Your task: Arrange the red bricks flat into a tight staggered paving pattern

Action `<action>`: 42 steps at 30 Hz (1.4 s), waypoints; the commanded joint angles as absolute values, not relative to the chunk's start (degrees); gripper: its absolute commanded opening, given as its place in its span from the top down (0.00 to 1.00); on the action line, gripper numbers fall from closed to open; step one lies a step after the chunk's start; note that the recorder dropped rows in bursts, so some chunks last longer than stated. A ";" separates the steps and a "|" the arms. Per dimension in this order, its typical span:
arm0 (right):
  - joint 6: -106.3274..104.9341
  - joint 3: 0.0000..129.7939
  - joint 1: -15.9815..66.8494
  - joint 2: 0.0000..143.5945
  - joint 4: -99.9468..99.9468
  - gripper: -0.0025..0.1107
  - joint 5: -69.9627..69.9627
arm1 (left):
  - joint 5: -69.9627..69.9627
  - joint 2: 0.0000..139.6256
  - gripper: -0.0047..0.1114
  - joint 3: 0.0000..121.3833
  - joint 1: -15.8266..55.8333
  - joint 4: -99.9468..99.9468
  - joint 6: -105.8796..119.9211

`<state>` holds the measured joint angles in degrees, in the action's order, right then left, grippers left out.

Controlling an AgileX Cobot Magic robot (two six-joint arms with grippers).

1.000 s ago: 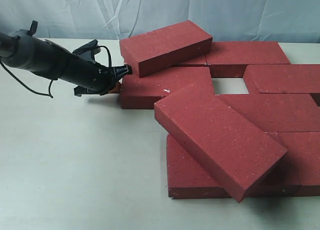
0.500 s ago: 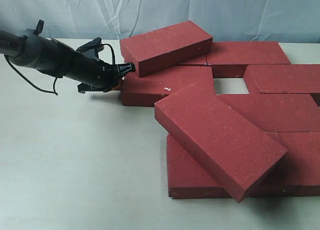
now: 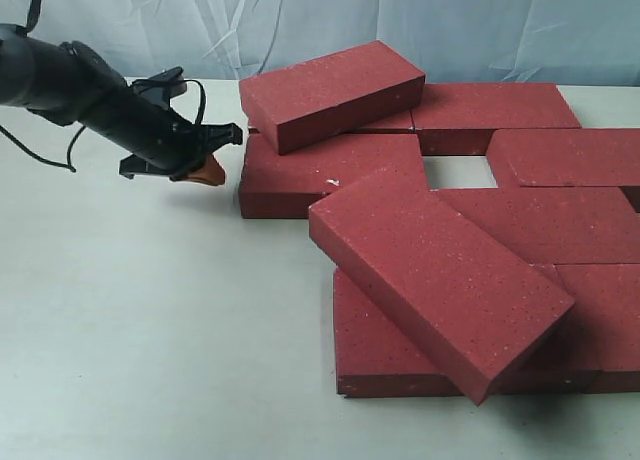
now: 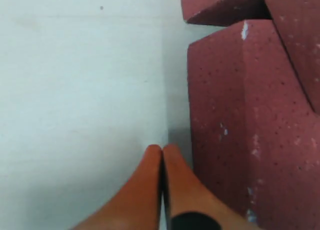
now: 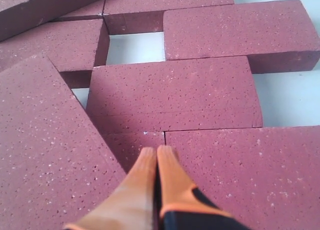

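Pale flat desk [image 3: 150,330] was wide open left of and in front of the matte dark-red speckled rectangular paving bricks [image 3: 570,220], which were packed on the right. Front tilted brick [image 3: 440,280] and rear tilted brick [image 3: 335,90] lay across the flat ones. Left pincer [image 3: 215,158] was pressed together and empty, just beside the chipped brick [image 4: 220,120], not touching. Right pincer [image 5: 156,151] was also together, over flat bricks.

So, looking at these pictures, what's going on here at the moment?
A two-armed robot is laying red bricks into a paving pattern. Most lie flat, but two rest tilted on top of others, and one gap is open. The left gripper is shut, empty, beside the pile's left edge; the right gripper is shut over the flat bricks.
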<state>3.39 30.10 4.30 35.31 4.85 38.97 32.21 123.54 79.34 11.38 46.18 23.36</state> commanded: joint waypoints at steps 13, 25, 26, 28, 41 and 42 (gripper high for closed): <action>-2.26 46.46 4.12 69.33 14.04 0.98 36.43 | 37.18 113.31 0.96 79.14 11.09 30.09 14.60; -20.31 57.15 8.16 93.09 32.51 0.98 35.14 | 36.65 111.89 0.96 74.70 11.09 29.52 13.65; -20.82 58.04 9.05 94.52 32.51 0.98 35.14 | 36.24 111.89 0.96 74.31 11.09 29.63 13.65; -20.95 59.37 10.54 96.77 32.51 0.98 34.97 | 36.07 111.89 0.96 73.90 11.09 29.70 13.65; -25.49 65.06 17.31 103.94 32.03 0.98 38.38 | 34.29 111.89 0.96 73.10 11.09 29.84 13.65; -25.91 65.57 17.82 103.94 32.16 0.98 39.30 | 34.29 111.89 0.96 73.10 11.09 29.84 13.65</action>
